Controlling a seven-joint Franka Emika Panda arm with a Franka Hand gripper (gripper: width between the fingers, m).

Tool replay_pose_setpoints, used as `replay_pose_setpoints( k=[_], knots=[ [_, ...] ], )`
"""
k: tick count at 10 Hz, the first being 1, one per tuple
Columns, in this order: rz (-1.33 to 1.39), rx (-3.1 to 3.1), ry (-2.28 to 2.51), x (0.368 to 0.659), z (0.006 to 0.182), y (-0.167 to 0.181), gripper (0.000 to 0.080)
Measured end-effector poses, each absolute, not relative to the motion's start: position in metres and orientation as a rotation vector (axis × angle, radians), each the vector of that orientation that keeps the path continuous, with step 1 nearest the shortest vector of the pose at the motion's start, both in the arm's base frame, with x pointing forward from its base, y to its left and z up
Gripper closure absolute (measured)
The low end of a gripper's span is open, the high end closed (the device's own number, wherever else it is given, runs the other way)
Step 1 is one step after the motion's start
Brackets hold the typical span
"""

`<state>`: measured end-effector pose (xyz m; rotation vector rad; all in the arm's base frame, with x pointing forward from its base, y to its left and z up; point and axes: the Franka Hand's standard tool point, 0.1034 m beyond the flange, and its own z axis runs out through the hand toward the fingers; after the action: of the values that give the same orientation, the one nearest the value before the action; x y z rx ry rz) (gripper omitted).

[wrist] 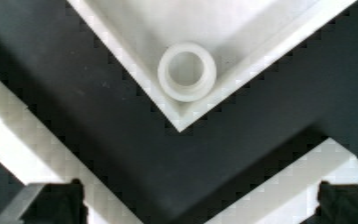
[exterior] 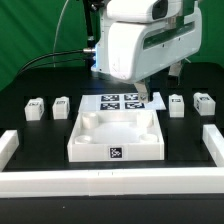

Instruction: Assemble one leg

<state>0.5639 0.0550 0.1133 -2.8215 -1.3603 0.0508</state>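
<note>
In the exterior view, four small white legs are seen standing on the black table (exterior: 40, 135) in a far row. Two are set at the exterior view's left, and two at the exterior view's right, beyond the marker board (exterior: 122, 101). The leg (exterior: 177, 103) closest to the arm (exterior: 140, 45) is the inner one of the right pair, with its twin (exterior: 203, 102) just beside it, further right. The fingers (exterior: 145, 96) are held above the near right corner of the square tabletop (exterior: 115, 140), well in front of the marker board. That leg thus lies well beyond the fingers, toward the back of the table, and a move toward the back rather than a sideways shift is judged to be called for. The legs are too small here for a long axis to be made out. White border bars (exterior: 110, 181) are laid around the near side and both flanks. In the wrist view, the fingers (wrist: 44, 204) are seen spread wide, with nothing held between them. Only a corner of the tabletop (wrist: 247, 25) is framed, with its round socket (wrist: 188, 72) directly ahead. No leg is caught in this view, so none is yet lined up between the fingers. The white bands crossing the dark table (wrist: 176, 165) cannot be told apart with certainty.
</note>
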Motion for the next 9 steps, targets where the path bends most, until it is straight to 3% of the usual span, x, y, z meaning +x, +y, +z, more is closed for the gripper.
replay_pose_setpoints(
  k=[3,9],
  knots=[
    [0.055,-2.801,-1.401,0.558,0.11,0.052,0.015],
    [0.099,-2.621,-1.677,0.51,0.089,0.028,0.015]
  ],
)
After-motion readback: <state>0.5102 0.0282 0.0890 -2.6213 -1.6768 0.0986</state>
